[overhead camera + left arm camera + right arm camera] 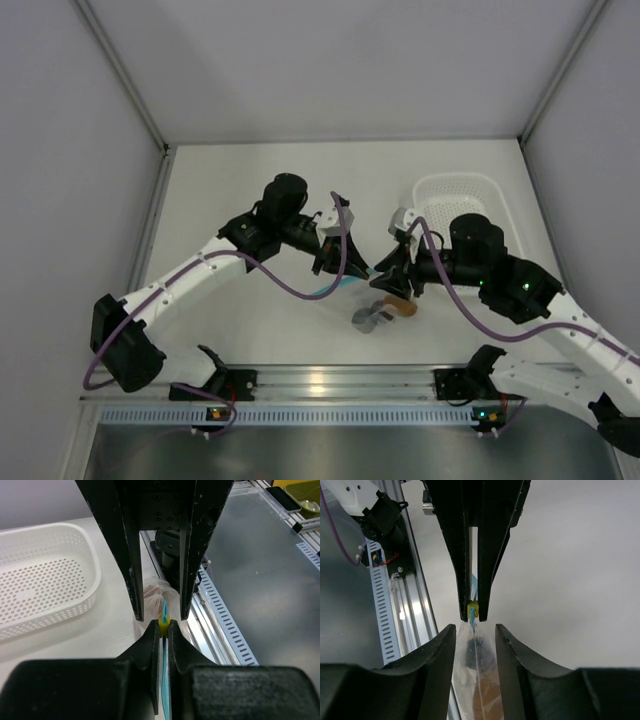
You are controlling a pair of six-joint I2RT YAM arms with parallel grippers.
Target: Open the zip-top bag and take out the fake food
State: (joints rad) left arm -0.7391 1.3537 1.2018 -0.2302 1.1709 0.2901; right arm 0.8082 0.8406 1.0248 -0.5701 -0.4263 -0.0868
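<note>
The clear zip-top bag [372,308] hangs between my two grippers, its light blue zip strip [165,680] running up into the left one. My left gripper [340,264] is shut on the strip at its yellow slider [163,621], which also shows in the right wrist view [473,610]. My right gripper [475,630] is open, one finger on each side of the bag just below the slider, not pinching it. Inside the bag I see an orange piece [489,695] and a dark piece [476,647]. The orange piece [405,308] also shows from above. A third piece, small and dark brown, is visible between them.
The white perforated basket [455,179] stands at the back right, behind my right arm, and shows in the left wrist view [92,565]. The metal rail [330,380] runs along the near edge, in front of the bag.
</note>
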